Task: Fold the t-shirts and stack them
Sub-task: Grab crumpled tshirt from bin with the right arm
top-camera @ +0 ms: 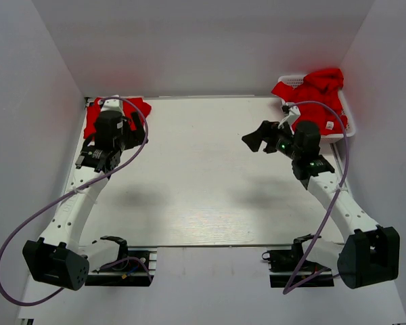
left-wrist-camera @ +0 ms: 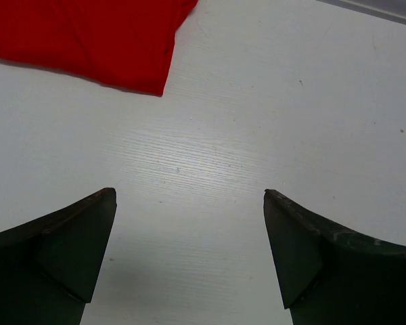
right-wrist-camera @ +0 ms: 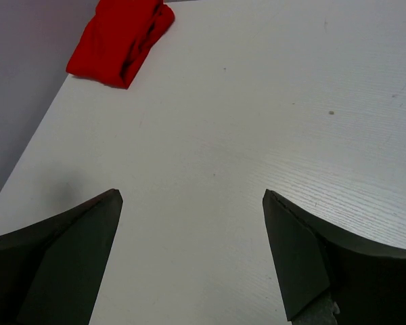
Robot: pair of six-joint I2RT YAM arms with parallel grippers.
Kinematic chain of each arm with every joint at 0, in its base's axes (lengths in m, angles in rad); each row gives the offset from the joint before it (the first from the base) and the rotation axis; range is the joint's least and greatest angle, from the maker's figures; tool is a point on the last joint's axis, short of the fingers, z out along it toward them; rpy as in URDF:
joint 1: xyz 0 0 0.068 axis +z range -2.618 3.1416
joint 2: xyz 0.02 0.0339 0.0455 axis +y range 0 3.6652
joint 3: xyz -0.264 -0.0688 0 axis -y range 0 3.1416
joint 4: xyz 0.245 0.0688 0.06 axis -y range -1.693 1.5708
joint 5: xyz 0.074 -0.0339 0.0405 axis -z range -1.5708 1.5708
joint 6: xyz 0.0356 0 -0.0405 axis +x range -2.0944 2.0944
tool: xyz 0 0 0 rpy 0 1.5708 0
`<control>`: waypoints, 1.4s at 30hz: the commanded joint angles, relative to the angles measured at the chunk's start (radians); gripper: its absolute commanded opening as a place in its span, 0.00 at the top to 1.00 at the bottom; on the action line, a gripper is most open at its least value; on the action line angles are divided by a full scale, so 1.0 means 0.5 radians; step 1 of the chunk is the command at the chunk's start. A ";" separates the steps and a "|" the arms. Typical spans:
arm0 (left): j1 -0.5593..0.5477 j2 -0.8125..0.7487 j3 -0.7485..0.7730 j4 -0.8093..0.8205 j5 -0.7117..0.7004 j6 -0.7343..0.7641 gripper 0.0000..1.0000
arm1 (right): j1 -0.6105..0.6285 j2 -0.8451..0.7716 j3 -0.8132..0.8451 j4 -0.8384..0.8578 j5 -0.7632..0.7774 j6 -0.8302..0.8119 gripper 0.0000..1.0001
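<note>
**T-shirt [top-camera: 93,123] folded at the far left, more in the basket [top-camera: 292,80]**

One red t-shirt is laid folded on the white worktop [top-camera: 203,176], in the far left corner. Whether more are folded under it cannot be told. The crumpled t-shirts [top-camera: 318,91] are piled in the white basket at the far right corner, and some red cloth is hung over its rim. The left gripper [left-wrist-camera: 189,196] is held over bare worktop just beside the folded one, its fingers spread wide with nothing between them. The right gripper [top-camera: 257,139] is held near the basket, pointed left, also spread wide and empty.
</note>
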 commanded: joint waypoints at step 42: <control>-0.003 0.185 0.121 -0.070 0.165 0.075 0.00 | -0.709 1.807 2.258 -1.004 1.692 -0.891 0.10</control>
